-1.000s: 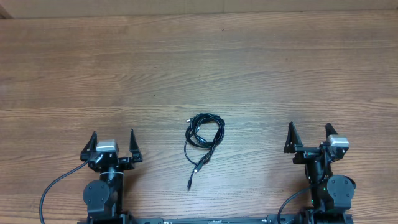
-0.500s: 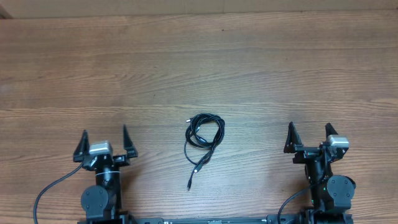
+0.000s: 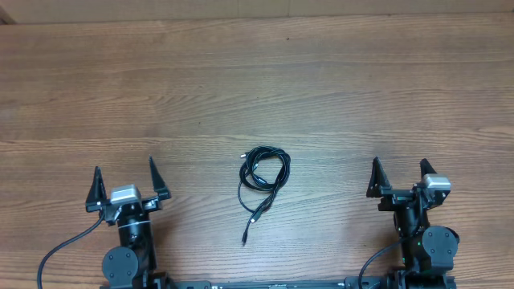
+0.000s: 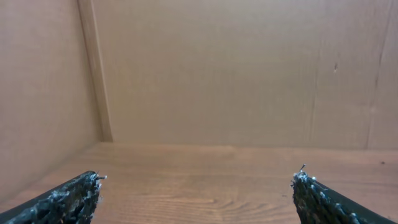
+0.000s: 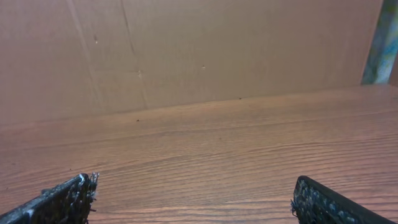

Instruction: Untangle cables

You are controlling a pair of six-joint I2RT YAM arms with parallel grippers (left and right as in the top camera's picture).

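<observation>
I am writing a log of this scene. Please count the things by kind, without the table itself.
Cable bundle: 1
Grippers: 2, the left gripper and the right gripper, both open
Total: 3

Wood-grain table (image 3: pixel 257 80) — behind it a plain tan wall (image 4: pixel 236 68), perhaps cardboard
</observation>
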